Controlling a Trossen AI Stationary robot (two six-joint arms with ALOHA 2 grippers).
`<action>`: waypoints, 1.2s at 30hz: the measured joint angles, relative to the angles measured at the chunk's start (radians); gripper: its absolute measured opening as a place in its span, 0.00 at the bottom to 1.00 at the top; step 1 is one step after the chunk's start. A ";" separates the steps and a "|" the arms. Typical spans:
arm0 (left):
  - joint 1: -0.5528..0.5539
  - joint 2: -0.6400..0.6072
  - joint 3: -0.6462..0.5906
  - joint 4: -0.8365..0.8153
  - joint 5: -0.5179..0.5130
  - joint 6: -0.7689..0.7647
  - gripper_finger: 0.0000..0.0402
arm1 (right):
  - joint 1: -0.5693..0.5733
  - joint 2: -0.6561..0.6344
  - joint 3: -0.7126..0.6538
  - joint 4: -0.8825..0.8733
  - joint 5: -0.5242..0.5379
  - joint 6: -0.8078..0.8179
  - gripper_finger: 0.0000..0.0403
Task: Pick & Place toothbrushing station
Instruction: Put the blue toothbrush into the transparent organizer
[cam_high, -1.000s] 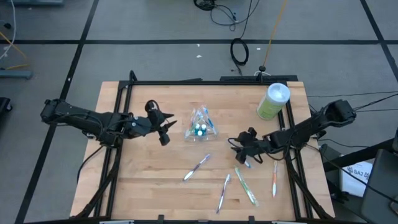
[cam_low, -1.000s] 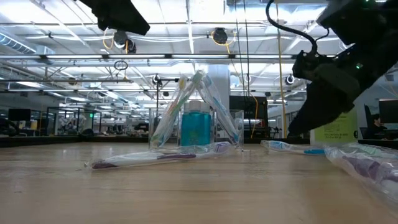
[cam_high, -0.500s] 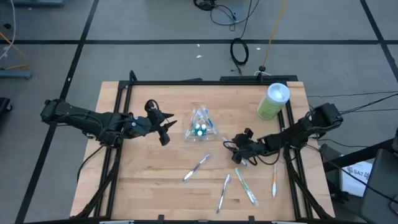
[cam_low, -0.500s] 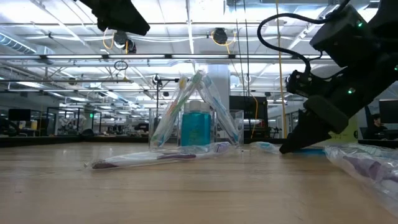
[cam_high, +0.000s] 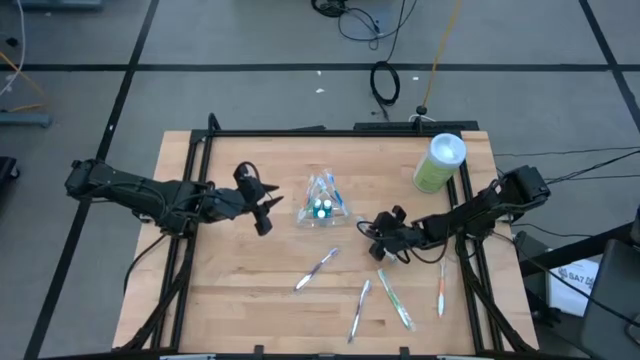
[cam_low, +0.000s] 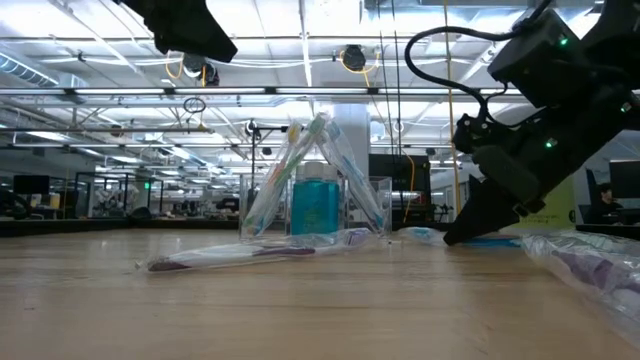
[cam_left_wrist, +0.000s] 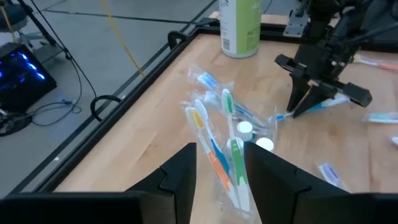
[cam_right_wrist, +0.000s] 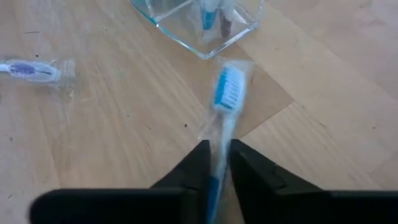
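**Right gripper closed on a blue toothbrush beside the cup**

The right gripper had its two dark fingers pinched around the handle of a wrapped blue toothbrush, bristle head pointing toward the clear plastic cup. Seen from above, this gripper sat low on the wooden table, just right of the cup, which held several toothbrushes and white-teal round pieces.

The left gripper hovered left of the cup, fingers partly apart and holding nothing.

More wrapped toothbrushes lay loose toward the table's front, one orange near the right edge. A light-green canister stood at the far right corner.

The light butcher-block top was edged by a black frame. Around it lay grey floor tiles with cables; beyond, a large hall under bright ceiling lights.
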 joint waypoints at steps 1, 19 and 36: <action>0.000 0.000 0.000 -0.002 0.004 -0.002 0.35 | 0.000 0.000 0.000 0.000 -0.003 0.000 0.10; -0.013 0.036 -0.001 -0.005 0.038 -0.069 0.35 | 0.005 -0.128 -0.008 0.062 -0.061 -0.083 0.02; -0.072 0.049 0.000 0.015 0.042 -0.070 0.35 | -0.014 -0.283 -0.002 0.997 -0.071 -0.849 0.00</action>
